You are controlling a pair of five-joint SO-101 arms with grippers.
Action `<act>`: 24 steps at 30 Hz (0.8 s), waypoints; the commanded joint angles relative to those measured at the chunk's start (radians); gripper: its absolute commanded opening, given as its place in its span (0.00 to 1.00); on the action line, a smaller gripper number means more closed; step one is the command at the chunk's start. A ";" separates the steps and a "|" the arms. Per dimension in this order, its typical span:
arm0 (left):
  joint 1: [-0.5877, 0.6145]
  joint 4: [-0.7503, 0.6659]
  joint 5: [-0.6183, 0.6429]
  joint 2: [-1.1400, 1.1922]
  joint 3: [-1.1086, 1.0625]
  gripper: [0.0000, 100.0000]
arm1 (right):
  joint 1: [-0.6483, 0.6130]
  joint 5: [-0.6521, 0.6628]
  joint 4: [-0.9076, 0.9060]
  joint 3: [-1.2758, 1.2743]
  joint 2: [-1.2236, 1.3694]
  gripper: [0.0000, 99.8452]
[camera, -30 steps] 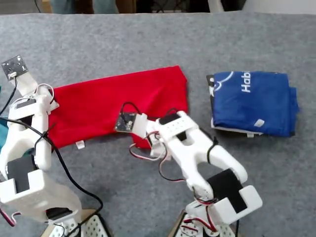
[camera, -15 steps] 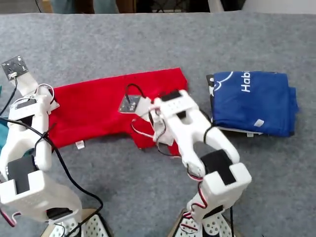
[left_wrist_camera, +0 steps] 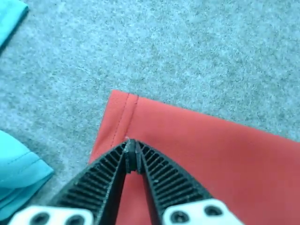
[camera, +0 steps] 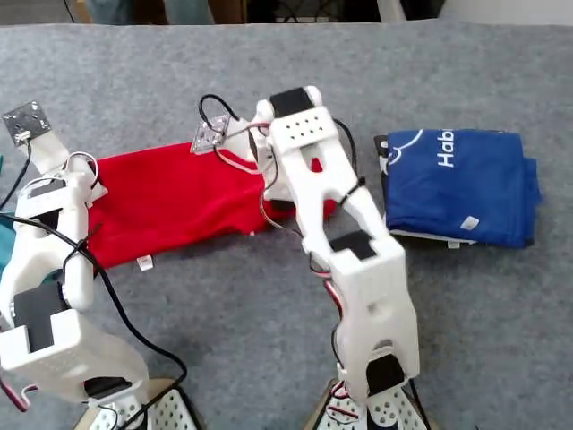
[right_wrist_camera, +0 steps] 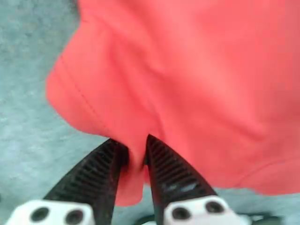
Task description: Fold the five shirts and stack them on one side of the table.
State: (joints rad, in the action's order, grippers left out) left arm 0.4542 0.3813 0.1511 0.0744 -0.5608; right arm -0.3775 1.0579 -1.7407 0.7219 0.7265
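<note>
A red shirt (camera: 170,197) lies spread across the grey table from the left to the centre. My left gripper (camera: 89,190) sits at the shirt's left end, shut near its hem (left_wrist_camera: 123,117); in the left wrist view the fingertips (left_wrist_camera: 131,157) are over flat red cloth just inside the edge. My right gripper (camera: 258,170) hangs over the shirt's right part, shut on a lifted fold of the red shirt (right_wrist_camera: 187,70), with cloth bunched between its fingers (right_wrist_camera: 161,168). A folded blue shirt (camera: 457,184) rests at the right.
Teal cloth (left_wrist_camera: 14,178) lies beside the left arm at the table's left edge, where the teal cloth (camera: 4,242) just shows. The white right arm (camera: 358,260) stretches over the centre. Bare grey table (camera: 179,72) runs along the far side and the front.
My right arm has swung from the shirt's near edge toward the far side, carrying the red cloth up and over, so the shirt's right part has shifted. The left arm has stayed still.
</note>
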 commanded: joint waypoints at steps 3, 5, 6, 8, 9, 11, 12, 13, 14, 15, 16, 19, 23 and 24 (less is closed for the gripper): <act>-0.005 -0.009 0.005 -0.032 0.010 0.03 | -0.005 0.091 -0.021 0.321 0.180 0.01; -0.007 -0.011 0.005 -0.032 0.010 0.03 | -0.005 0.091 -0.020 0.387 0.228 0.01; -0.007 -0.011 0.005 -0.032 0.010 0.03 | -0.005 0.091 -0.020 0.423 0.248 0.01; -0.007 -0.011 0.005 -0.032 0.010 0.03 | -0.005 0.091 -0.020 0.479 0.272 0.02; -0.007 -0.011 0.005 -0.032 0.010 0.03 | -0.005 0.087 -0.020 0.506 0.283 0.03; -0.007 -0.012 0.005 -0.032 0.010 0.03 | -0.005 0.084 -0.020 0.556 0.302 0.09; -0.008 -0.012 0.005 -0.032 0.010 0.03 | -0.005 0.083 -0.020 0.576 0.308 0.13; -0.008 -0.011 0.005 -0.032 0.010 0.03 | -0.005 0.069 -0.018 0.593 0.314 0.16; -0.008 -0.011 0.005 -0.032 0.010 0.03 | -0.006 0.052 -0.018 0.611 0.320 0.19; -0.008 -0.011 0.005 -0.032 0.010 0.03 | -0.008 0.038 -0.018 0.630 0.326 0.21; -0.008 -0.011 0.005 -0.032 0.010 0.03 | -0.008 0.028 -0.017 0.647 0.334 0.22; -0.008 -0.011 0.005 -0.032 0.010 0.03 | -0.009 -0.031 0.038 0.710 0.357 0.23; -0.008 -0.011 0.005 -0.032 0.010 0.03 | -0.002 -0.155 0.087 0.820 0.372 0.23; -0.008 -0.011 0.005 -0.032 0.010 0.03 | -0.002 -0.176 0.072 0.848 0.372 0.23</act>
State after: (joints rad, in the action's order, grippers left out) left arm 0.4542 0.3813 0.1511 0.0744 -0.5608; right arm -0.3775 0.9444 -1.6794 1.4645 1.1132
